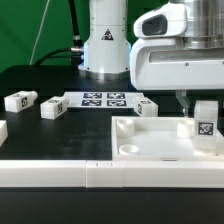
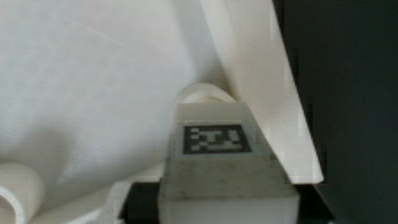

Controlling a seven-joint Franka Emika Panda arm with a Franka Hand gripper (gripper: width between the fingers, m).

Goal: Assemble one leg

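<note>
My gripper (image 1: 204,108) is shut on the leg (image 1: 206,126), a small white post with a black-and-white tag on its face. I hold it upright at the near right corner of the flat white square panel (image 1: 160,142). In the wrist view the leg (image 2: 217,150) sits between my dark finger pads (image 2: 150,204), with the gripper (image 2: 222,208) over the panel's (image 2: 89,90) edge. The leg hides the corner hole under it. I cannot tell whether the leg's end touches the panel.
Four loose white legs lie on the black table. The marker board (image 1: 105,98) lies in front of the robot base (image 1: 105,45). A white frame (image 1: 70,175) runs along the near edge.
</note>
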